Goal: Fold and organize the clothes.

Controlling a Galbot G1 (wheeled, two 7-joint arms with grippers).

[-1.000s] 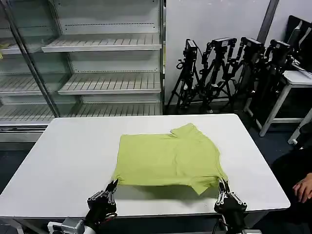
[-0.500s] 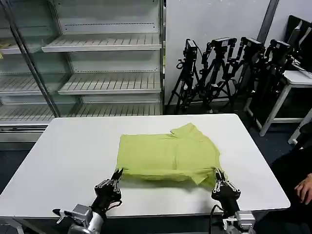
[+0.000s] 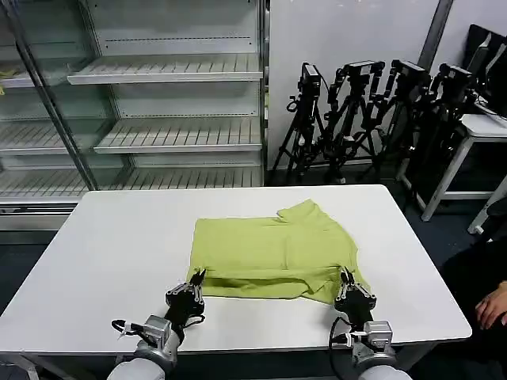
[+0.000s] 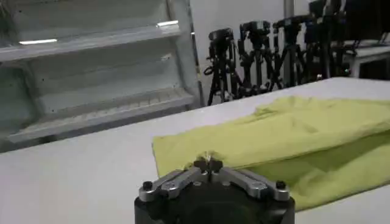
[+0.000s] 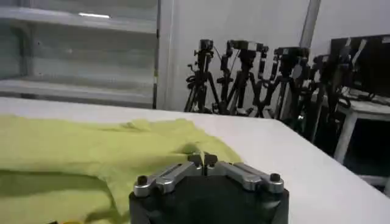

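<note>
Lime-green T-shirt lies with near hem doubled.

Lime-green T-shirt on white table (left end effector pinching its near left corner, right one letting go)

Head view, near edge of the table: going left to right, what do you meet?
Left claw, closed on the near left corner of the lime-green T-shirt → the shirt's folded near hem → right claw, letting go of the near right corner → bare white table.
</note>
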